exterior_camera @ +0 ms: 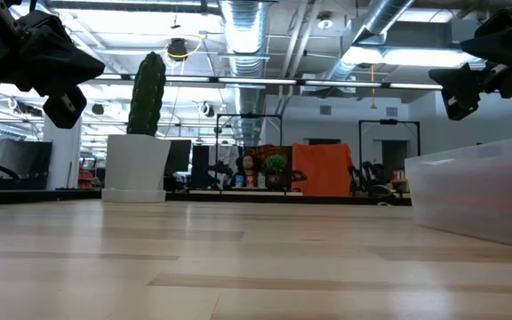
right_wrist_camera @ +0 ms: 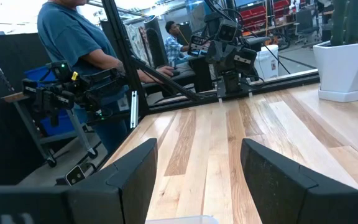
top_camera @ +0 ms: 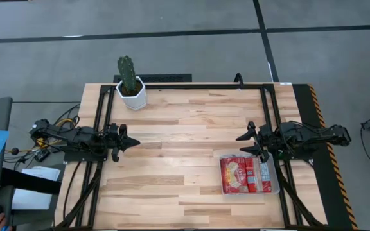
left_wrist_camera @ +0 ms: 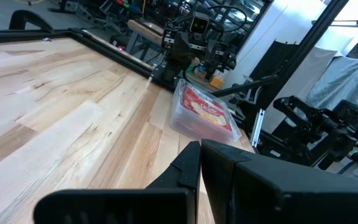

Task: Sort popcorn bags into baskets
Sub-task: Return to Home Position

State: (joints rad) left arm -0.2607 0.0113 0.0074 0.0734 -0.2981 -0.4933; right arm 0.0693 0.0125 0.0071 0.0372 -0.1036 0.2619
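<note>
Nearest the low camera, at the lower right of the overhead view, 1 clear frosted basket (top_camera: pixel 276 172) sits on the wooden table (top_camera: pixel 185 122). It holds the red popcorn bags (top_camera: pixel 244 174) lying flat, side by side and overlapping. How many there are cannot be counted, because they read as 1 red block with pale pictures. No red packet shows anywhere else on the table in any view, so the sorting looks finished. All that seems left is for the arms to settle at rest.

Farther back, across the middle of the overhead frame, the 2 arms face each other from opposite edges. The right gripper (top_camera: pixel 244 142) hangs at centre right, just beyond the far end of the basket. It is raised off the table, and its 2 fingers are spread wide with nothing between them. The left gripper (top_camera: pixel 130 140) hangs at centre left, well apart from the basket. In its own wrist view its fingers are drawn together to a thin seam, clenched on nothing.

Beyond them, at the upper left of the table, a white pot with a green cactus (top_camera: pixel 132 95) stands upright, untouched by either arm. Past the table edge, the right wrist view shows a person in a blue shirt (right_wrist_camera: pixel 73 37) standing by equipment at the upper left of that frame, away from both grippers.
</note>
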